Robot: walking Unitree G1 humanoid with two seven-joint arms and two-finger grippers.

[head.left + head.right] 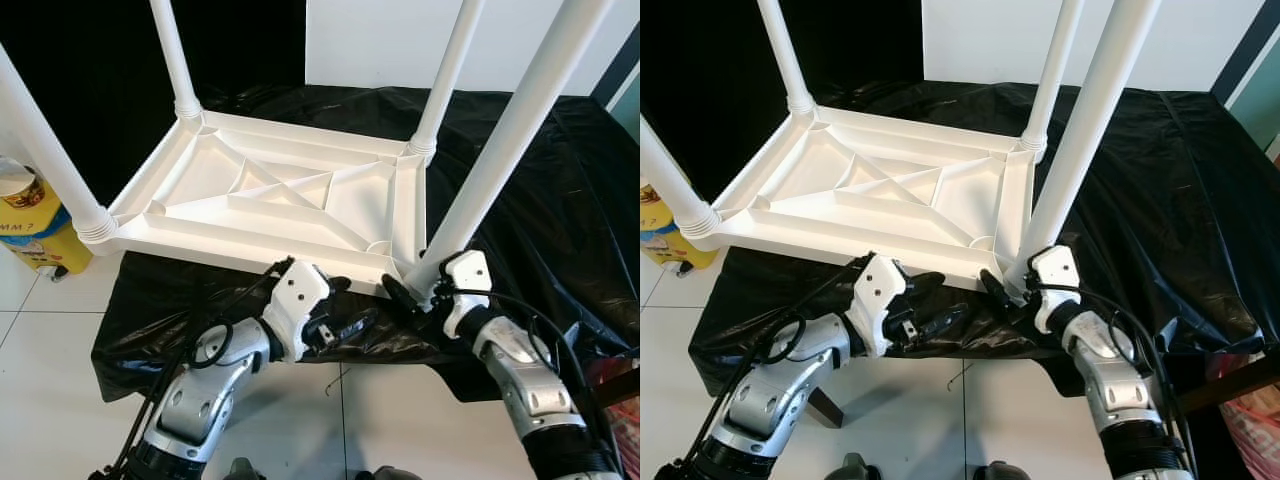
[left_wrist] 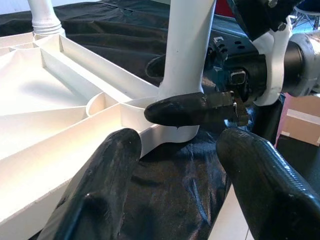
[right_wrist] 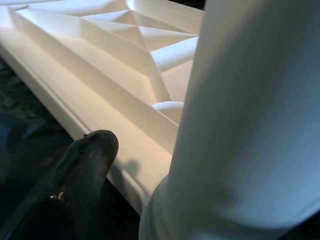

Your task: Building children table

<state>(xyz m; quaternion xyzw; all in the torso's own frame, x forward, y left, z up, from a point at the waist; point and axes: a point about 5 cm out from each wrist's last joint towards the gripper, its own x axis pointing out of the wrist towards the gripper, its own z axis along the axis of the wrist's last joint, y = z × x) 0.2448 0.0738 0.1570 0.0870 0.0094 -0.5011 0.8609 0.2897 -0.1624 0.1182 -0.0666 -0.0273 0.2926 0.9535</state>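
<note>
Black sheeting covers the counter (image 1: 560, 180) bearing the upturned white table (image 1: 290, 200). Right pincer (image 1: 408, 292) is open around the near leg (image 1: 500, 150); left pincer (image 1: 345, 325) gapes beside it.

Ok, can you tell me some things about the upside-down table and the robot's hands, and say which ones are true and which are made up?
1. The white table lies upside down with its legs pointing up. True.
2. It rests on a black sheet. True.
3. Only two legs are fitted. False: four legs stand in its corners.
4. The right end effector is at the base of the near leg. True.
5. The left end effector grips the far leg. False: it is open, just below the near edge of the table, holding nothing.
6. A red bucket stands on the floor. False: the container there is yellow.
</note>
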